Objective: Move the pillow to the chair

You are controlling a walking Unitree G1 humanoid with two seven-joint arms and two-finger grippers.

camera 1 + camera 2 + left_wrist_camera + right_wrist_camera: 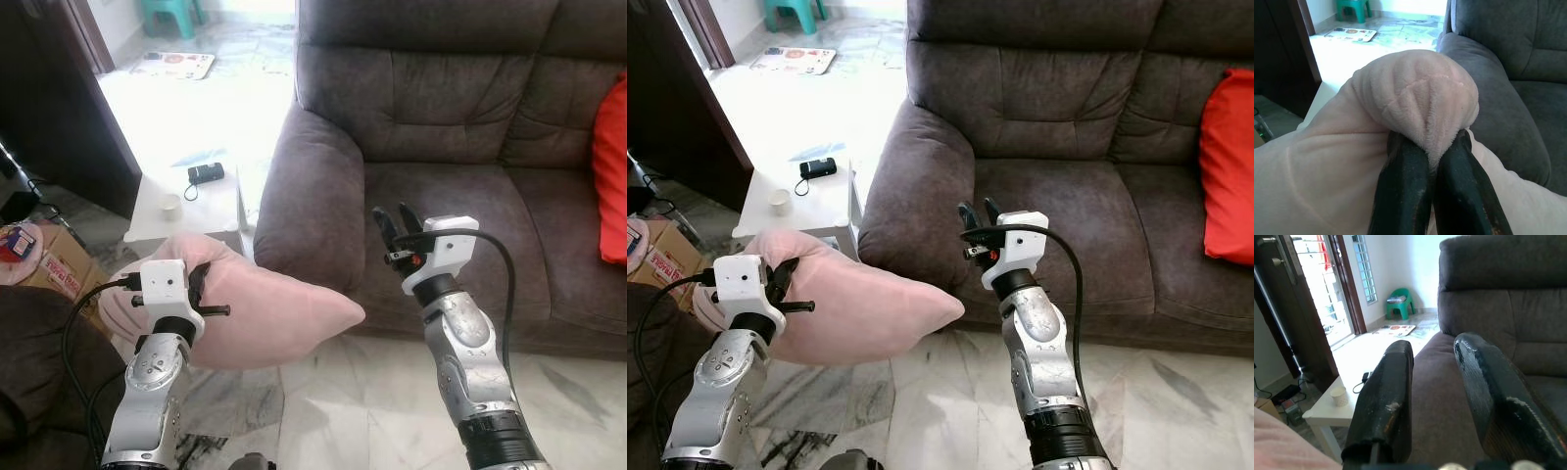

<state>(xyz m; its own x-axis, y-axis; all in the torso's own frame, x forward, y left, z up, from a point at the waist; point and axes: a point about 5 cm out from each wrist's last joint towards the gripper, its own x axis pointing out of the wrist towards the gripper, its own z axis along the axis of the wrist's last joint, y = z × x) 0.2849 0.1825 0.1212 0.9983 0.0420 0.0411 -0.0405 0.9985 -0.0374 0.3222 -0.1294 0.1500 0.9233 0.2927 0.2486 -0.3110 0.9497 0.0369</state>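
A pale pink pillow hangs in the air before the sofa's left armrest, held at one corner. My left gripper is shut on that bunched corner, the fabric pinched between both black fingers. My right gripper is raised in front of the dark grey sofa seat, open, with nothing between its fingers. A dark brown chair edge shows at the lower left, beside my left arm.
A small white side table with a cup and a black device stands left of the sofa. A red cushion lies at the sofa's right end. A cardboard box sits at the left. Marble floor lies below.
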